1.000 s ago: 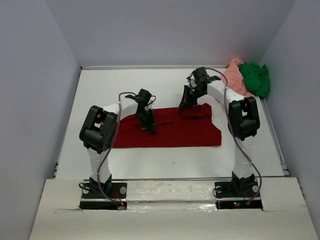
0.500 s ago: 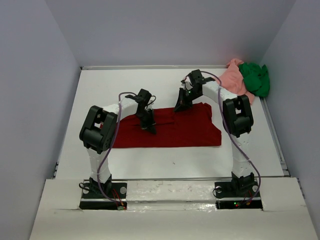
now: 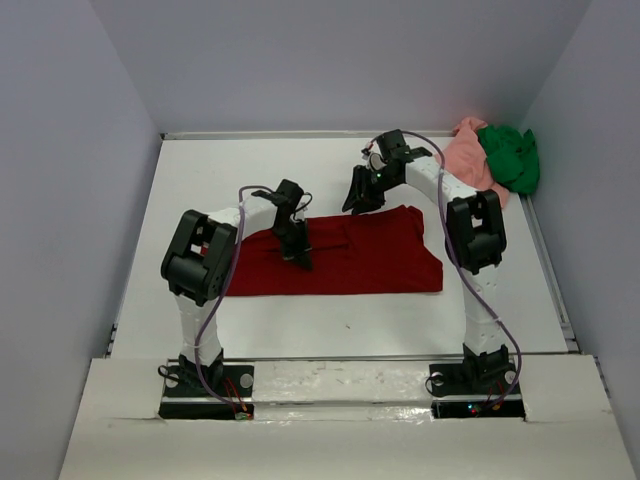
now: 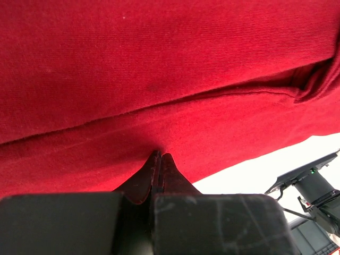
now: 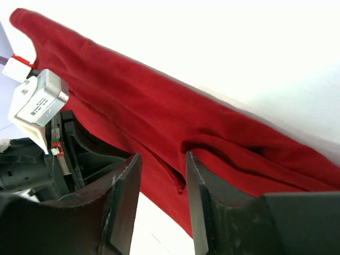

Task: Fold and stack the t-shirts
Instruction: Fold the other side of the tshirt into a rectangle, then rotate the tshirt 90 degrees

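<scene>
Standing here, I'd say the job is barely begun. The dark red shirt (image 3: 350, 265) lies across the middle of the table (image 3: 250, 160), stretched from 9 o'clock to 3 o'clock as a wide band. It looks doubled over along its length, with a seam or folded edge running through it and a bunched bit at its 3 o'clock end. It is flat but much too long to count as folded, so I judge at least one more fold across it is needed.

The left gripper (image 3: 298, 257) is down on the cloth toward the shirt's 9 o'clock half. Its fingers (image 4: 159, 164) are pressed tight together with the tips in the fabric, where there is a small pucker. I cannot tell whether a thin pinch of cloth is caught between them. The right gripper (image 3: 358, 203) hangs at the shirt's 12 o'clock edge with its jaws partly apart. Nothing sits between them that I can make out, and the cloth shows beyond the gap.

The salmon pink shirt (image 3: 468, 155) and the green shirt (image 3: 510, 155) are heaped together in the 2 o'clock corner, crumpled and touching each other, well apart from both grippers. Neither is spread or folded, and no stack exists yet
</scene>
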Controlling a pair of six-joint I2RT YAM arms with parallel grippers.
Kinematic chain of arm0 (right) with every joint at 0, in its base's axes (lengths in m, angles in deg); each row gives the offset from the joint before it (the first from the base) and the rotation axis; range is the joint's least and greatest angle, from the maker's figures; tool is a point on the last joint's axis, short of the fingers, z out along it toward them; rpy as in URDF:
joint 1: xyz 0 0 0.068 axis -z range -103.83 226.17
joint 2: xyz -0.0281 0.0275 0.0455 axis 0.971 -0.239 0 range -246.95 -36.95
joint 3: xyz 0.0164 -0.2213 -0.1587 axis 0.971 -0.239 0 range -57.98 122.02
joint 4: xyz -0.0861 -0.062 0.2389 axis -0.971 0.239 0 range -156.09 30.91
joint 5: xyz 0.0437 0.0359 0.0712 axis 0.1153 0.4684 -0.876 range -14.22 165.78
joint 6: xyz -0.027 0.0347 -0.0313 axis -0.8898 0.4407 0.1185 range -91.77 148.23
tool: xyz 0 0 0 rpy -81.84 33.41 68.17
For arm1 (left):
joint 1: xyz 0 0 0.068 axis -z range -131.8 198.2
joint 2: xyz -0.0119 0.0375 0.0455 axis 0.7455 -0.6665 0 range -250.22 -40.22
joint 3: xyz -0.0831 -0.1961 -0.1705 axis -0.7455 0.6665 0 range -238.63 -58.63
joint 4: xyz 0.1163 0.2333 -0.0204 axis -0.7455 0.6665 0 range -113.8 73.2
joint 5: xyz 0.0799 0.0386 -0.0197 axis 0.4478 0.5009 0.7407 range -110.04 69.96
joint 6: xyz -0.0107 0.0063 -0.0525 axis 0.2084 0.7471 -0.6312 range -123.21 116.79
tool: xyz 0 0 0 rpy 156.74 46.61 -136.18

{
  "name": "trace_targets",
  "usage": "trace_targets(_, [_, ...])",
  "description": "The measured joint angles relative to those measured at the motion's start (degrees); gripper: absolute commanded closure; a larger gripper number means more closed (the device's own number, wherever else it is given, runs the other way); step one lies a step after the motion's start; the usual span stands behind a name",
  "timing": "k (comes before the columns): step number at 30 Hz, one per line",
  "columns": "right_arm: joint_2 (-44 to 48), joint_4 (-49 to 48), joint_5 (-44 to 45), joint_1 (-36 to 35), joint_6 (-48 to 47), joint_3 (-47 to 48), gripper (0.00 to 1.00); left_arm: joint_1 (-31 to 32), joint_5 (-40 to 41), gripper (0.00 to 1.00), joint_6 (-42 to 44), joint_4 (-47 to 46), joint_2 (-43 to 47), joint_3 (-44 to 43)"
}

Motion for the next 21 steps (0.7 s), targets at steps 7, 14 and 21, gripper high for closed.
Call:
trace_targets(7, [4.7,1.2,3.0,0.2,-0.6,-2.5,0.56,0.0,0.3,1.0,0.9,2.1,-0.8,-2.4])
trace_targets(14, [19.8,5.3,5.4,0.2,-1.7,-14.3,1.0,-2.5,2.0,0.88,3.8,6.1,-1.4,-14.1])
trace_targets(21, [30.3,6.5,5.3,0.2,-1.1,-28.2,1.0,-20.3,2.6,0.48,7.6,5.6,-2.8,-20.1])
